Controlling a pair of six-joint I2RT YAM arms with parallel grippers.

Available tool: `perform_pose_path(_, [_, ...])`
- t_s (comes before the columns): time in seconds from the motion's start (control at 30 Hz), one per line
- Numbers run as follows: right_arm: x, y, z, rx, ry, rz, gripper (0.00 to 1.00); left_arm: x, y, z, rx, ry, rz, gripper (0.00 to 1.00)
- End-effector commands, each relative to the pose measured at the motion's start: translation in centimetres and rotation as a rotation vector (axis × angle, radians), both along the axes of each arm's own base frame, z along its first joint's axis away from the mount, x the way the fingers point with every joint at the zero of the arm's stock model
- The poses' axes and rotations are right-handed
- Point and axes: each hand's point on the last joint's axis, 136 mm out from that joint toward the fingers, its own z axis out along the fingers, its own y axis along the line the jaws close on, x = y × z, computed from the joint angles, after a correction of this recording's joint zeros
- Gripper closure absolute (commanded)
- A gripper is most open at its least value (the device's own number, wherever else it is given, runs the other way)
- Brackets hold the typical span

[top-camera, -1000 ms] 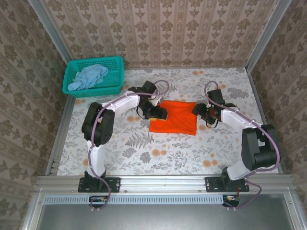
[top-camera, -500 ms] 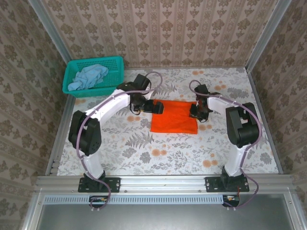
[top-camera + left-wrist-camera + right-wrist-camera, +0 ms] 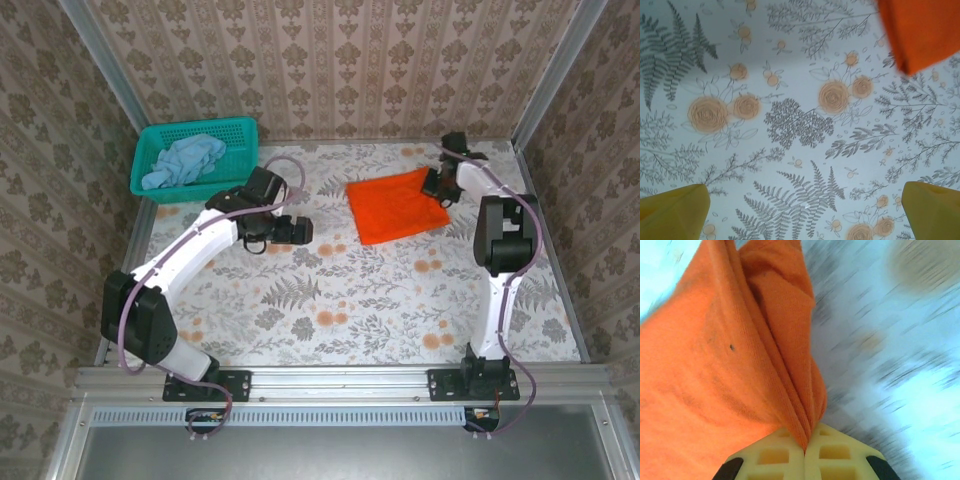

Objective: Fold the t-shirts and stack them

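A teal basket sits at the far left corner of the floral-print table, walled in by patterned paper on three sides. The blue shirt lies crumpled inside the basket, heaped toward its left end. The left arm stretches across the left half of the table, and the left gripper hangs between the basket and the orange shirt, apart from both. In the wrist view its jaws stand spread wide over bare tablecloth with nothing between them; only a corner of the orange shirt shows at the upper right.

The orange shirt rests on the table's far right part, folded into a rough four-sided pad and turned askew to the table's edges. The right gripper meets it at its far right edge, jaws closed tight on the cloth. Up close, though blurred, the yellow fingers pinch several layers gathered into narrow pleats, and the fabric fans out broad and wrinkled from that point.
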Motion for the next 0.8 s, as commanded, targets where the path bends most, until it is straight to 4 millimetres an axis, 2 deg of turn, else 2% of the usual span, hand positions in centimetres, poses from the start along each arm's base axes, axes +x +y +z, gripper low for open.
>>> perform_pose_path(0.0, [0.8,-4.7,0.3,-0.100,0.019,-0.024,1.00,-0.9,1.0,-0.6,0.006,0.038,0.058,0.00])
perform_pose_path(0.13, [2.4,-9.9,0.6,-0.151,0.005,-0.062,1.00,-1.1,1.1,-0.8,0.016,0.067,0.068,0.00])
perform_pose_path(0.3, [4.4,-14.5,0.6,-0.192,-0.027,-0.076,1.00,-0.8,1.3,-1.1,0.040,0.096,0.085,0.00])
perform_pose_path(0.57, [7.2,-18.4,2.9,-0.242,-0.097,-0.068,1.00,0.0,1.0,-1.1,0.084,0.152,0.081,0.00])
perform_pose_path(0.7, [7.0,-20.7,2.8,-0.247,-0.108,-0.105,1.00,0.4,0.6,-0.6,0.086,0.157,0.067,0.00])
perform_pose_path(0.77, [7.1,-21.2,2.7,-0.258,-0.110,-0.095,1.00,0.4,0.4,-0.5,0.085,0.167,0.061,0.00])
